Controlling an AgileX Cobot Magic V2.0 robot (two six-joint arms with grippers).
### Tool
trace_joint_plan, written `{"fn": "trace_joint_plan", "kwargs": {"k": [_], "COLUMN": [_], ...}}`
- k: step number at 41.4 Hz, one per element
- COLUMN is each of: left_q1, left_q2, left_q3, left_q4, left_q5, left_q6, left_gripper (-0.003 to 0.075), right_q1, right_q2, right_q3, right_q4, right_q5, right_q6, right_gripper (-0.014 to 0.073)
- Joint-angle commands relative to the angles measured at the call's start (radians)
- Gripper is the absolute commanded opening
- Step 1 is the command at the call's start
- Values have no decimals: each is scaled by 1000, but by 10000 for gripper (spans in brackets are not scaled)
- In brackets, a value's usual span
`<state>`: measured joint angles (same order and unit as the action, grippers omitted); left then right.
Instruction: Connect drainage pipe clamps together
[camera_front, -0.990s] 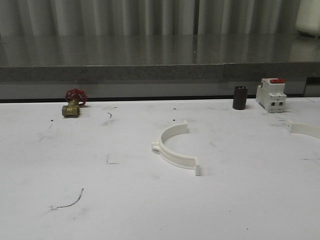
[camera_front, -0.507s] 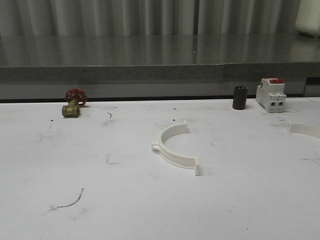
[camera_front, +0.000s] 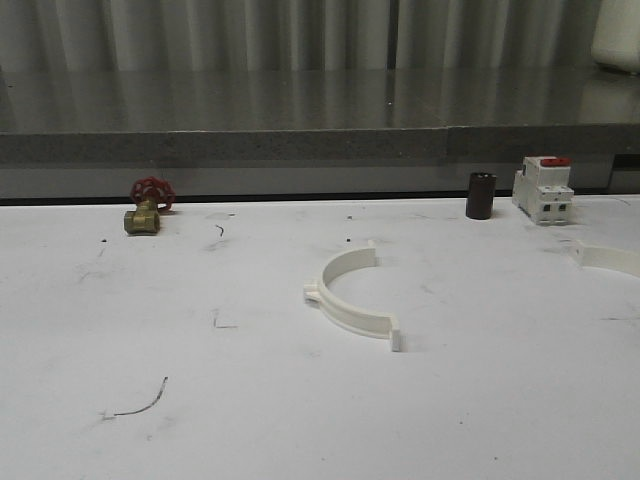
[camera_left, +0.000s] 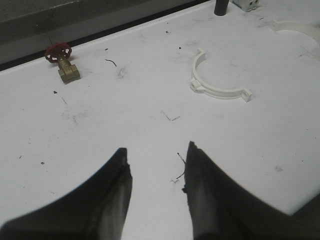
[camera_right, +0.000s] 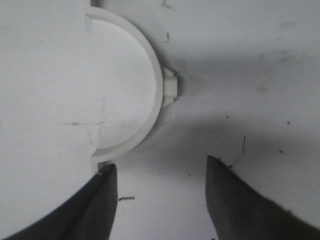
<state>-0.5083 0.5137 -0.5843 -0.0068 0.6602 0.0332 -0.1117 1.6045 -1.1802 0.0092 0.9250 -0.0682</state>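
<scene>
- since both grippers hang open and empty, your right gripper sits just above one clamp half at the table's right edge.
- the other half lies mid-table, ahead of the left gripper.
- they look light, stiff and slick; pinch the band mid-arc.

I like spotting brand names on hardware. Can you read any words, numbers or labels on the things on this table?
No text can be read here.
Breaker: any print on its white body is too small and blurred to read.
Valve: no markings can be made out.
Dark cylinder: plain, no label visible.
Clamp halves: bare plastic, nothing printed that shows, even close up in the right wrist view.
</scene>
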Motion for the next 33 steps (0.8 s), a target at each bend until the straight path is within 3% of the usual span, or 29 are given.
{"fn": "trace_joint_plan", "kwargs": {"k": [1,26,30,33], "left_q1": [2,2,2,2], "left_q2": [4,4,4,4], "left_q3": [-27,-27,-27,-27], "left_q4": [-7,-7,-7,-7], "left_q5": [-81,-81,-81,-81], "left_q6": [-1,-1,-1,-1], "left_gripper": [262,262,262,262], "right_q1": [-11,-11,-11,-11], "right_q2": [41,285,295,295], "right_q3": [-79,-164,-164,-164], "right_q4": [15,22,22,22], "right_q5": [-30,-78,-71,-66], "right_q6": [-41,-62,-62,-62], "right_gripper": [428,428,397,325]}}
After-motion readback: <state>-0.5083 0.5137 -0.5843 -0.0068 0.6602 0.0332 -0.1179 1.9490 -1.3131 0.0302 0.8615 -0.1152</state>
